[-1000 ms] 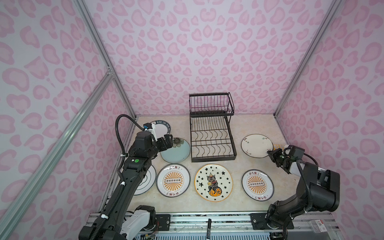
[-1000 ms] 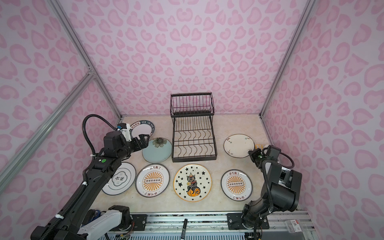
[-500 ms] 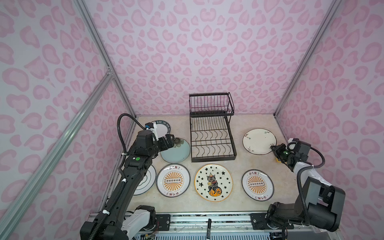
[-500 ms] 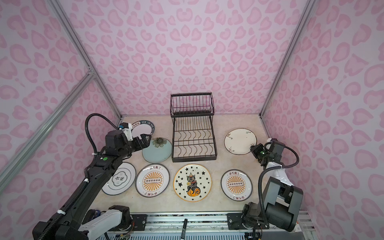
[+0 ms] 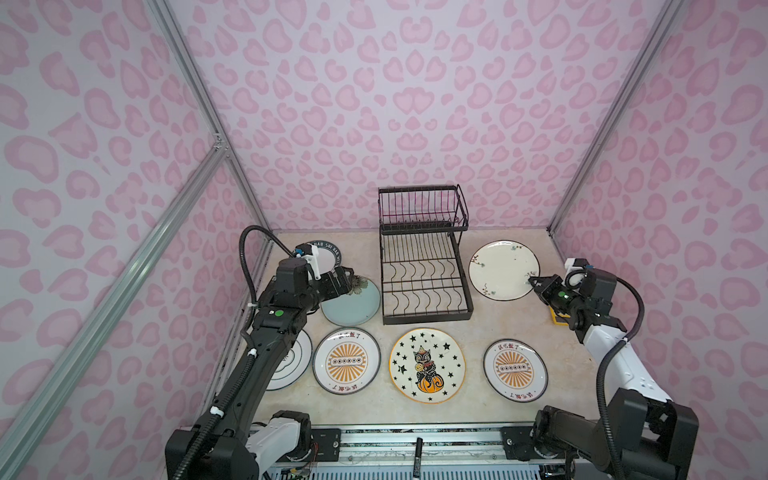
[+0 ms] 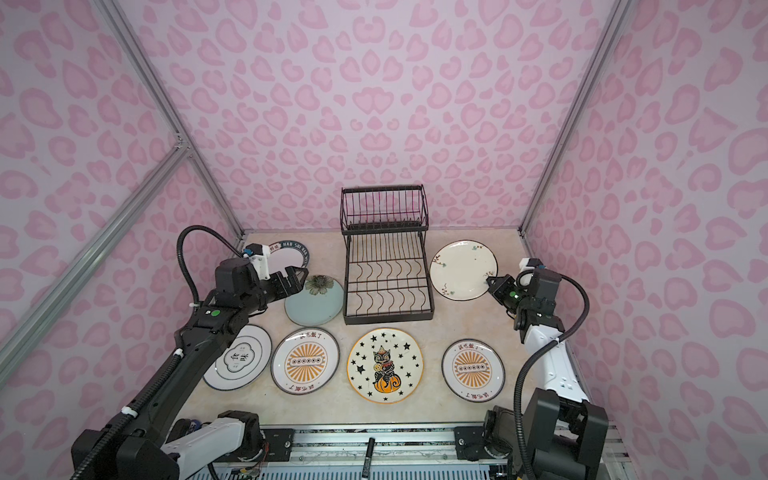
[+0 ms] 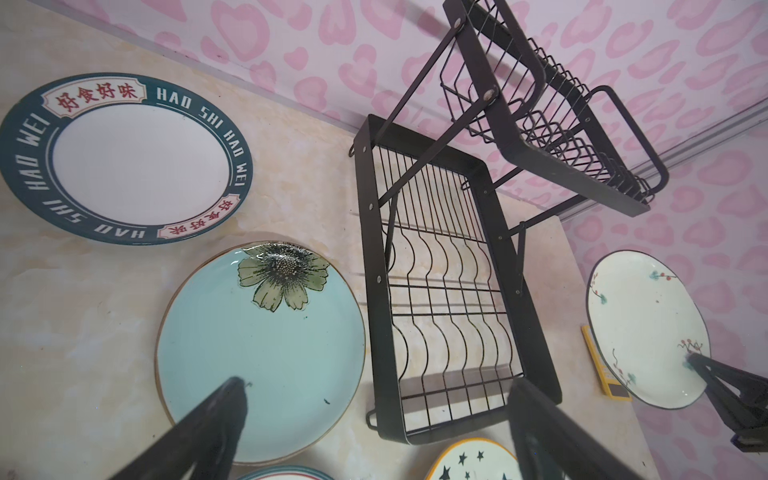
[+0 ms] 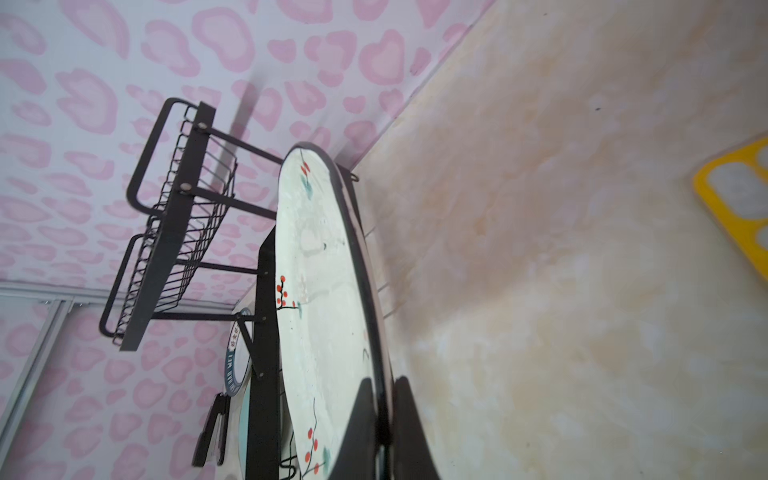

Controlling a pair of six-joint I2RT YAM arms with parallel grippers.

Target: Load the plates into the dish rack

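Over beige tabletop [image 5: 511,324], right end effector [image 5: 533,283] pinches white plate [image 5: 498,270] rim.

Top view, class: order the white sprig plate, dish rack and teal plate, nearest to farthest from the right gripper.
1. white sprig plate, rim pinched by the right gripper
2. dish rack, centre
3. teal plate, left of the rack

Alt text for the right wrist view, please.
The right gripper is shut on the rim of a white plate with red berry sprigs, seen nearly edge-on. Behind it stands the black dish rack; a yellow object lies on the table.
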